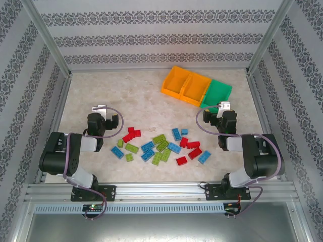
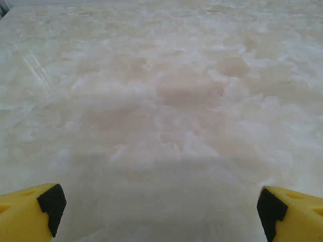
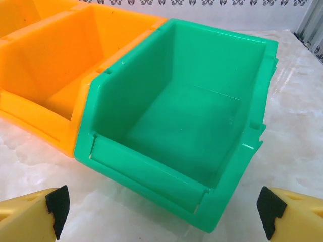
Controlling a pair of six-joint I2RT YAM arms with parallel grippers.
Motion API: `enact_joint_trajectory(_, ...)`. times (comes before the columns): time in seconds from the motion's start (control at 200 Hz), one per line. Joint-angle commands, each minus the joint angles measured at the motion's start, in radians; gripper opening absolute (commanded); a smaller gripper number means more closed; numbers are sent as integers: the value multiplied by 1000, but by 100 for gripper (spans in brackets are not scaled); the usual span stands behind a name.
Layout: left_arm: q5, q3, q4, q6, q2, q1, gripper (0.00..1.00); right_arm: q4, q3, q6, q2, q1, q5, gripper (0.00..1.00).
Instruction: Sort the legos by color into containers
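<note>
Left tool (image 2: pixel 161 206), jaws spread as wide as they go and gripping nothing, hangs low over bare counter (image 2: pixel 161 101). From above, this tool (image 1: pixel 106 115) sits just left of the scattered legos (image 1: pixel 159 139).

Right tool (image 3: pixel 164 206), equally wide and empty-handed, faces the open mouth of the green bin (image 3: pixel 176 116), close to its front lip but not touching it. The orange bins (image 3: pixel 50 65) are joined on to the green bin's left. Seen from overhead, this tool (image 1: pixel 220 112) is just in front of the bins (image 1: pixel 194 86) and beyond the right end of the pile.

The red, green and blue legos lie flat on the counter between the two arms. They are packed and touching in the middle and looser at the edges. None is visible in a bin, so the sort looks unstarted and the first pick is the step in hand.

To do it well, each arm should probably begin with a lone brick on its own side of the pile, where open jaws can come straight down without nudging neighbours. Closing across a brick's narrow width should give the surest hold. Green legos likely belong in the green bin, with red and blue each taking one orange bin.
</note>
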Motion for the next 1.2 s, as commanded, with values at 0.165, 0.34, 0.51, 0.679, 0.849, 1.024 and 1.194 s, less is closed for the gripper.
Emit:
enact_joint_trajectory(0.165, 15, 18, 27, -9, -4, 16, 99, 34, 5, -5, -13, -4, 11, 98)
enact_joint_trajectory(0.34, 16, 18, 27, -9, -3, 16, 99, 34, 5, -4, -12, -4, 10, 98)
enact_joint_trajectory(0.51, 15, 17, 27, -9, -5, 16, 99, 34, 6, -3, -12, -5, 8, 98)
enact_joint_trajectory(0.679, 15, 18, 26, -9, -4, 16, 99, 33, 6, -1, -13, -10, -3, 98)
enact_joint_trajectory(0.849, 21, 15, 31, -3, -8, 16, 99, 40, 4, 5, -15, -16, -10, 98)
enact_joint_trajectory(1.024, 15, 289, -584, -98, -157, 7, 99, -303, 84, 65, -213, 3, 68, 97)
enact_joint_trajectory(1.194, 91, 360, -746, -250, -231, -33, 100, -754, 260, 251, -305, 1, 97, 93)
